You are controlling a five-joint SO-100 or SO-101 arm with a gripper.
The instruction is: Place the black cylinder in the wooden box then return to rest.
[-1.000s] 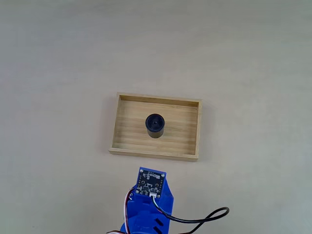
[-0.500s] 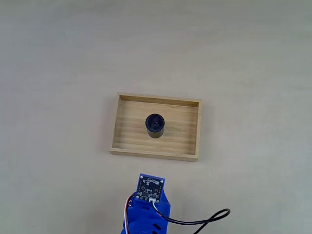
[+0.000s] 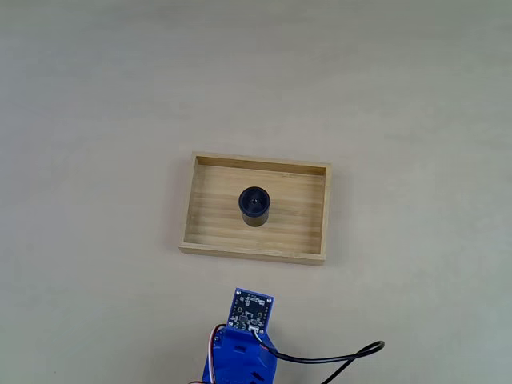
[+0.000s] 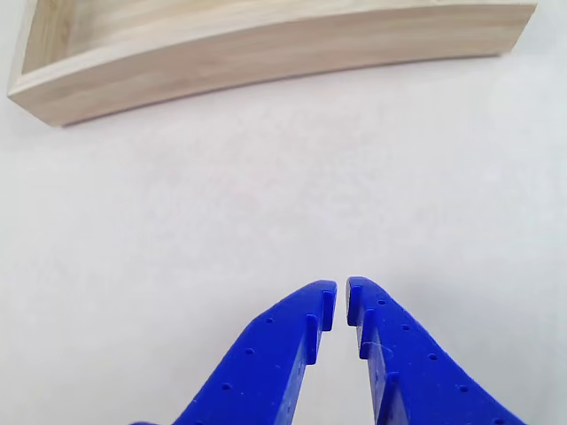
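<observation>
The black cylinder (image 3: pixel 255 205) stands upright at the middle of the wooden box (image 3: pixel 208 240), centre frame in the fixed view. At the other view's bottom edge, the blue gripper (image 4: pixel 342 299) is closed and empty, short of the box's near wall (image 4: pixel 266 49).

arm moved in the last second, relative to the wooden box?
Yes. The blue arm has retreated toward the fixed view's bottom edge, away from the shallow light-wood box.

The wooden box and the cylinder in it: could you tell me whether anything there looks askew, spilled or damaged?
Nothing stands out. In the fixed view the black cylinder stands upright near the middle of the wooden box, clear of its walls, and the box looks intact. The gripper is empty, its tips nearly touching, over bare table short of the box.
</observation>
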